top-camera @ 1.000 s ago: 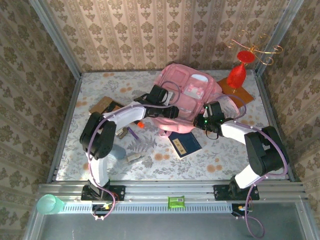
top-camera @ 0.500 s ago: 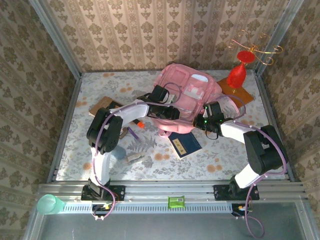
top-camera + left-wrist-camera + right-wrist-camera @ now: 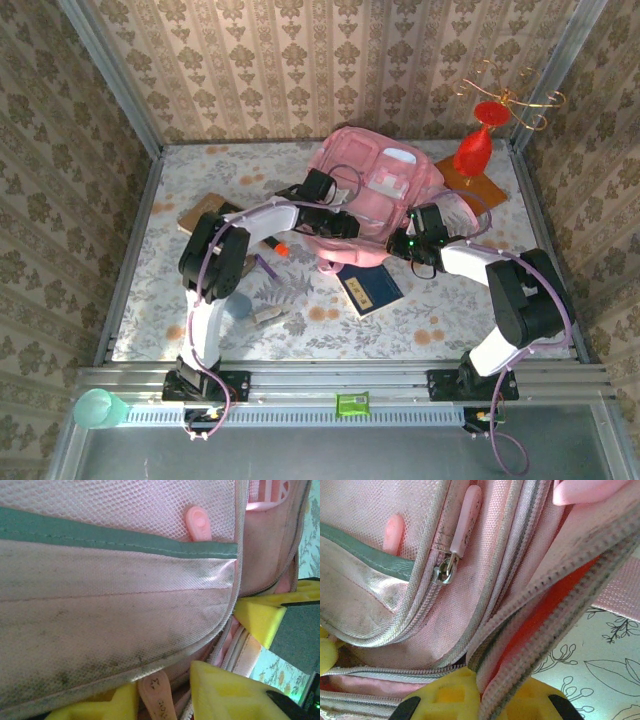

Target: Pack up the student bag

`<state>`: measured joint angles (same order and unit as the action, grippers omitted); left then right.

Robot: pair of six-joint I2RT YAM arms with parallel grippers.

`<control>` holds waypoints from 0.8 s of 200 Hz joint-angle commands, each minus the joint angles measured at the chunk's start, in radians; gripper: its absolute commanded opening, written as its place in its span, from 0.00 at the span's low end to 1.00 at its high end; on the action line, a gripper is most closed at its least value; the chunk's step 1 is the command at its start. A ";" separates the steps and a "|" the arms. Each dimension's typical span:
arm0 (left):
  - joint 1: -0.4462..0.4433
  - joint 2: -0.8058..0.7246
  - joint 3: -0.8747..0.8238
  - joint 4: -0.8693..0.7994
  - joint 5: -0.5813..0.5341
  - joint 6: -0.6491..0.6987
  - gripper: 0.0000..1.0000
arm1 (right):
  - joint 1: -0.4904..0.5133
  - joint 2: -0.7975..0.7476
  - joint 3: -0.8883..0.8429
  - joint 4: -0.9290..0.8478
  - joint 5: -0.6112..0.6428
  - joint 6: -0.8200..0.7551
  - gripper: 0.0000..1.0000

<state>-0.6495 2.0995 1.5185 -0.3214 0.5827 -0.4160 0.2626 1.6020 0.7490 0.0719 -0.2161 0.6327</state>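
PACKING IN PROGRESS: The pink student bag [image 3: 375, 190] is seen lying at approx. 1 o'clock on the floral table [image 3: 230, 170], w/ both arms at its near edge. The right gripper [image 3: 402, 243], at the bag's 5 o'clock, is clamped shut on the open zip edge. The left gripper [image 3: 345, 225], at 7 o'clock, is set round a pink zip pull [image 3: 156, 700]; whether it's pinched can't be told. A blue book [image 3: 370, 288] is laid at 6 o'clock.
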 commanded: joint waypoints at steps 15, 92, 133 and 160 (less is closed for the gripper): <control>-0.018 0.050 0.016 -0.050 0.084 0.037 0.21 | 0.007 0.024 0.017 0.021 0.009 -0.011 0.00; 0.007 -0.068 -0.018 0.040 0.068 0.070 0.00 | 0.005 0.023 0.025 -0.004 0.027 -0.027 0.00; -0.002 -0.157 -0.105 0.097 -0.011 0.083 0.00 | 0.004 0.021 0.026 -0.005 0.029 -0.027 0.00; -0.008 -0.180 -0.136 0.104 -0.024 0.105 0.00 | 0.004 0.026 0.025 0.000 0.027 -0.025 0.00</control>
<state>-0.6567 1.9736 1.4082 -0.2325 0.5728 -0.3542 0.2687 1.6081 0.7578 0.0727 -0.2169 0.6285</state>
